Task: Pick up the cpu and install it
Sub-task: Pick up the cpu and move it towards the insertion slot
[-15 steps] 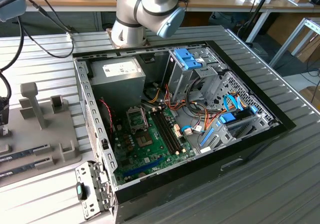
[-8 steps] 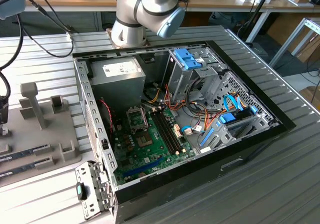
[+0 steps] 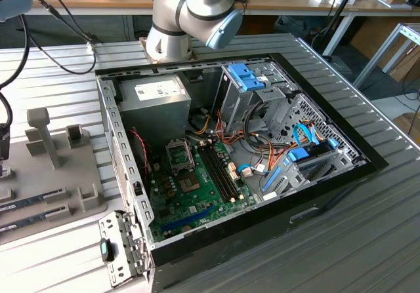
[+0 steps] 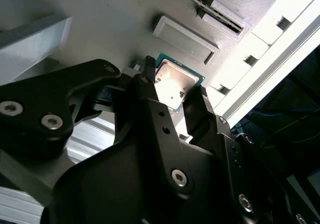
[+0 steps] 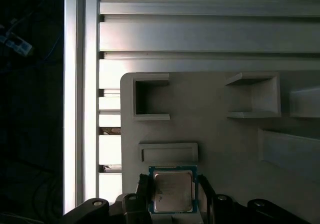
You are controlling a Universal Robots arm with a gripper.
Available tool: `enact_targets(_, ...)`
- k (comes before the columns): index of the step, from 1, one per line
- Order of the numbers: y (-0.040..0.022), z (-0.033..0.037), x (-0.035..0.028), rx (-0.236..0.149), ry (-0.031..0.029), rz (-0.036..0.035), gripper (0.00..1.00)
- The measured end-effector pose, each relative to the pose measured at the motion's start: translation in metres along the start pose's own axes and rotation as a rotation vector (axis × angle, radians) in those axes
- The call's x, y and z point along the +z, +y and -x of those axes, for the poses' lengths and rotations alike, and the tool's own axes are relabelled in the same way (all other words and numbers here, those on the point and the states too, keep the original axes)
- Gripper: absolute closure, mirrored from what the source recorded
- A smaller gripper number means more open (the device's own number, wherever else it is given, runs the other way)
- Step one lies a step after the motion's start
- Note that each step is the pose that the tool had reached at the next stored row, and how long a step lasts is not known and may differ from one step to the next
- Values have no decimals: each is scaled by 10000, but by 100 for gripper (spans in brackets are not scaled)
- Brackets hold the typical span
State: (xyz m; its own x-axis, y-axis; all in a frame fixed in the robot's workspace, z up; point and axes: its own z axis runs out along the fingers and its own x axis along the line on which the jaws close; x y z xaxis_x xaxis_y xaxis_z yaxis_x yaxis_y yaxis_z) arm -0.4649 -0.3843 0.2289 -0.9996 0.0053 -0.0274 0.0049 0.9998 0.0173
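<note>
Grey tray (image 5: 225,149) beneath, the claw (image 5: 173,184) pinches the cpu (image 5: 172,191) by opposite edges, mid pick-up; reaching the socket (image 3: 178,154) likely demands a level, square carry.

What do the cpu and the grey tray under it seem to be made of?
The cpu has a silvery-grey top, likely plated metal: it throws a bright glare in the second wrist view. Its thin green rim looks like circuit board. The tray is matte light grey with moulded pockets, probably plastic, though the look leaves that open.
</note>
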Motion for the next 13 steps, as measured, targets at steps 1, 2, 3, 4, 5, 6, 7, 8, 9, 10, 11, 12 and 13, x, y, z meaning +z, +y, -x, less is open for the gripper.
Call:
enact_targets(1, 0, 0, -4, 0, -1, 1, 53)
enact_targets(2, 0, 0, -11, 0, 0, 2, 53)
enact_targets(3, 0, 0, -19, 0, 0, 5, 53)
enact_targets(4, 0, 1, -23, 0, -1, 6, 53)
enact_targets(5, 0, 1, -27, 0, 0, 7, 53)
enact_targets(6, 1, 1, -32, 0, 0, 9, 53)
enact_targets(7, 1, 1, -35, 0, -1, 11, 53)
enact_targets(8, 1, 1, -39, 0, -1, 13, 53)
enact_targets(9, 1, 1, -42, 1, 0, 16, 53)
enact_targets(10, 1, 1, -46, 0, 0, 19, 53)
enact_targets(11, 1, 1, -48, 0, -1, 23, 53)
enact_targets(12, 1, 1, -52, 1, -1, 27, 53)
enact_targets(13, 1, 1, -57, 0, 1, 29, 53)
